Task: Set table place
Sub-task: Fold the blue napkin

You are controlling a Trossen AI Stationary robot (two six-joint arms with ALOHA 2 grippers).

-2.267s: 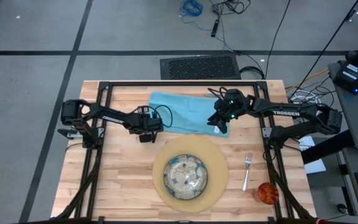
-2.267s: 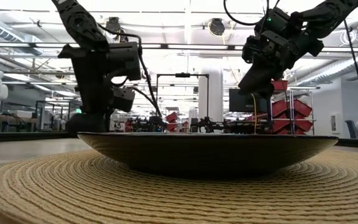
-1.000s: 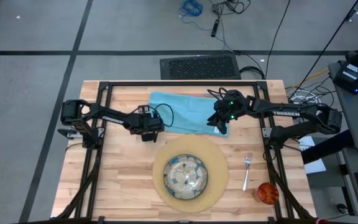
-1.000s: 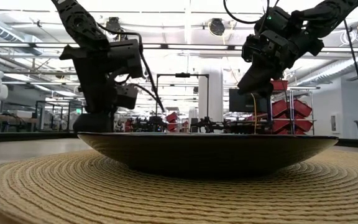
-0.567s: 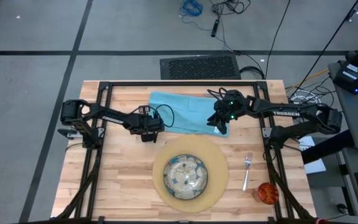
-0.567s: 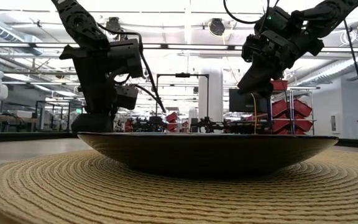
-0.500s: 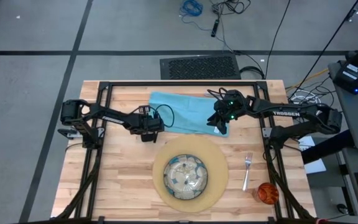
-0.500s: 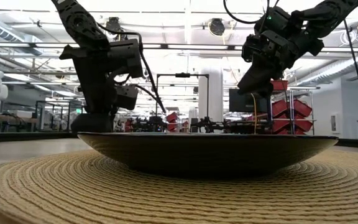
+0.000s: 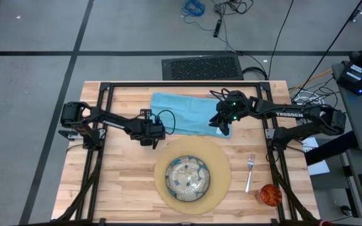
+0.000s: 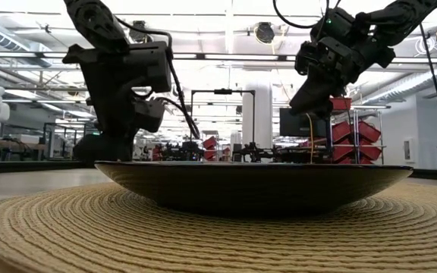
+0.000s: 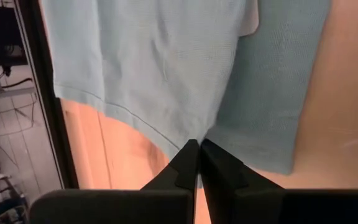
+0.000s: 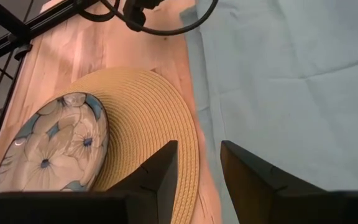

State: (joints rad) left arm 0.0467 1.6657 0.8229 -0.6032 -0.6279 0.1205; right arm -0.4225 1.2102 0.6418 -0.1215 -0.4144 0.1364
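Teal napkin (image 9: 190, 113) lies spread behind the placemat (image 9: 220, 164), its near corner pinched in the clenched left gripper (image 11: 198, 163), apparently to lift or fold it, while the right gripper (image 12: 196, 163) hovers part-open, empty, over its other end.

Black vented panel (image 9: 202, 67) on grey floor beyond table. Blue cable coil (image 9: 193, 7) and black cables (image 9: 231, 7) farther back. Red storage bins (image 10: 353, 130) in background room.
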